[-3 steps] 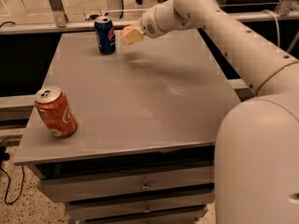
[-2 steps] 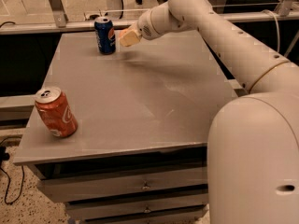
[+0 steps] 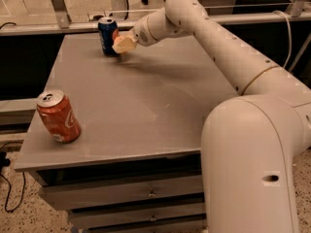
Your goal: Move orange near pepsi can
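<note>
The pepsi can [image 3: 108, 35], dark blue with a silver top, stands upright near the back edge of the grey table [image 3: 146, 106]. My gripper [image 3: 123, 44] reaches in from the right and hangs low over the table, just right of the can and almost touching it. Its cream fingers [image 3: 127, 44] are opening around the orange [image 3: 117, 39]. Only a small orange patch of the fruit shows on the side facing the can. The rest of the orange is hidden by the fingers.
An orange-red soda can [image 3: 58, 116] stands upright near the table's front left edge. Drawers [image 3: 146, 195] sit under the tabletop. A metal rail [image 3: 73, 27] runs behind the table. My arm's large white body [image 3: 252, 164] fills the lower right.
My gripper has moved a little left and down with the orange, closer to the pepsi can and the tabletop. Both cans have stayed put.
</note>
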Tool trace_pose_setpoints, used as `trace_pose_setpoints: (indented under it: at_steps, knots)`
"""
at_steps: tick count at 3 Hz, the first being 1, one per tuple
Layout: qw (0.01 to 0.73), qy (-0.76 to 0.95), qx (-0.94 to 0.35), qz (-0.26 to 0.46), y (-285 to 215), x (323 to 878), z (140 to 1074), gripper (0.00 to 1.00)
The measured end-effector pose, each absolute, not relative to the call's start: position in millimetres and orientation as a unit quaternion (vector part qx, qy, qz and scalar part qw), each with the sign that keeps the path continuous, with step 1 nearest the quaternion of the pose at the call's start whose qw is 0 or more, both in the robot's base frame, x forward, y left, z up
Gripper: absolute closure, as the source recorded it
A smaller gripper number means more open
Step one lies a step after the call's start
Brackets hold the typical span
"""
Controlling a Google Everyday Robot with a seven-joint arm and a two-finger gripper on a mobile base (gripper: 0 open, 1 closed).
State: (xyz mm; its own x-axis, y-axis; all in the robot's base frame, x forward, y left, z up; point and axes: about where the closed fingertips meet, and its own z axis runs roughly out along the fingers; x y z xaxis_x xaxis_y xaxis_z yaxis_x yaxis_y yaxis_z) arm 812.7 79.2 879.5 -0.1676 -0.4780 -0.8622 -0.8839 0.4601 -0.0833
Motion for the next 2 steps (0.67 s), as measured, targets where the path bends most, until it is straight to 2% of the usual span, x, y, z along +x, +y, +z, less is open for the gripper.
trace_pose_setpoints:
  at_steps: [2]
  knots:
    - [0.433,0.729,-0.471,0.243,93.8,809.8,867.1,0.00]
